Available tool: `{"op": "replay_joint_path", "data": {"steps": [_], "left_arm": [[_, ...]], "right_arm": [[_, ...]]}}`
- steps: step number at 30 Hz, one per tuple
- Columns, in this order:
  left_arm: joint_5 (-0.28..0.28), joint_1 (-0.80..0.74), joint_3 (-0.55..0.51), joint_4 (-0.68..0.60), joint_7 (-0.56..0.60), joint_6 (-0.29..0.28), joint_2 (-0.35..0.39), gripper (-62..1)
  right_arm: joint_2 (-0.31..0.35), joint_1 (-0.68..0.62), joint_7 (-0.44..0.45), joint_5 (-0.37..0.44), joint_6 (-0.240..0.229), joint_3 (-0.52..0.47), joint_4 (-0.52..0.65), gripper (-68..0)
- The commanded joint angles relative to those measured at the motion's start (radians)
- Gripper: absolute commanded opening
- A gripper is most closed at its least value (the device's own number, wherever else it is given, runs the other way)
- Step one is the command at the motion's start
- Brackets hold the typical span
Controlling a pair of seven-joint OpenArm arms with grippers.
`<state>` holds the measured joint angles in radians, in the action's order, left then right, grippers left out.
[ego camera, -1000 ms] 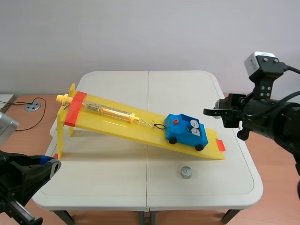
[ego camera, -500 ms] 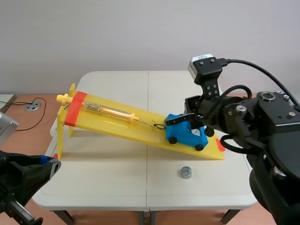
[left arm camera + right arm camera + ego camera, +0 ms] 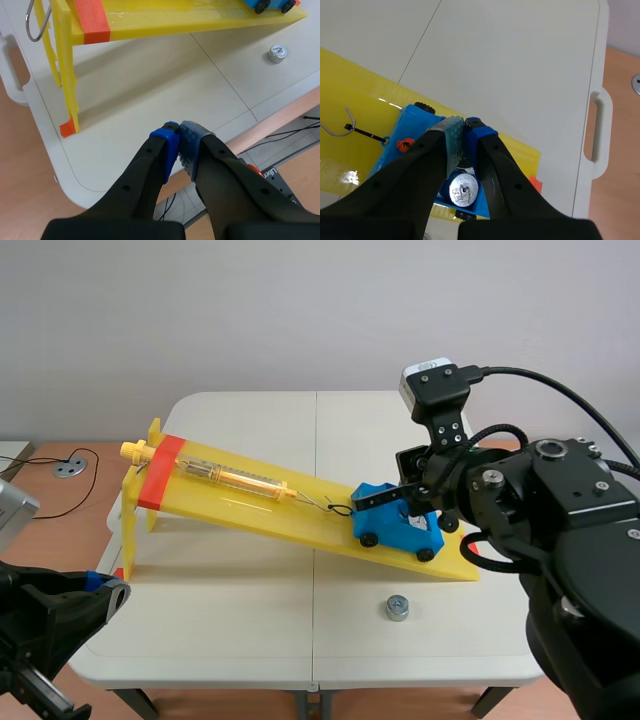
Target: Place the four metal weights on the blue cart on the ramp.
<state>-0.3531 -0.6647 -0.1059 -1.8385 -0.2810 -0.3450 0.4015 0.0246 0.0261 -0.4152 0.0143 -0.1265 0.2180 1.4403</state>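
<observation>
Right gripper (image 3: 462,125) is over the cart (image 3: 395,528), low on the ramp (image 3: 260,508). Pads are pressed together, nothing seen between them. Lift straight up and don't nudge the cart (it can roll).

Count:
- one cart weight (image 3: 464,190) clearly visible, others hidden
- one loose weight (image 3: 397,608) on the table (image 3: 250,630)

Left gripper (image 3: 177,135) closed, empty.

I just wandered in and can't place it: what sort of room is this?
Probably a robotics lab or test room: black robot arms flank a plain white table that carries a physics-style yellow ramp, a blue cart and a loose metal weight.
</observation>
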Motion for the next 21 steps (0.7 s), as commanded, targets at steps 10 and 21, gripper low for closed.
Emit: {"op": "replay_joint_path", "data": {"steps": [10, 21], "left_arm": [[-0.070, 0.019, -0.016, -0.071, 0.095, -0.026, -0.039, -57.1], [-0.070, 0.019, -0.016, -0.071, 0.088, -0.026, -0.039, -57.1]], "right_arm": [[-0.018, 0.160, 0.203, 0.029, 0.059, 0.007, -0.048, -66.7], [-0.019, 0.159, 0.204, 0.030, 0.020, 0.008, -0.048, -56.5]]}}
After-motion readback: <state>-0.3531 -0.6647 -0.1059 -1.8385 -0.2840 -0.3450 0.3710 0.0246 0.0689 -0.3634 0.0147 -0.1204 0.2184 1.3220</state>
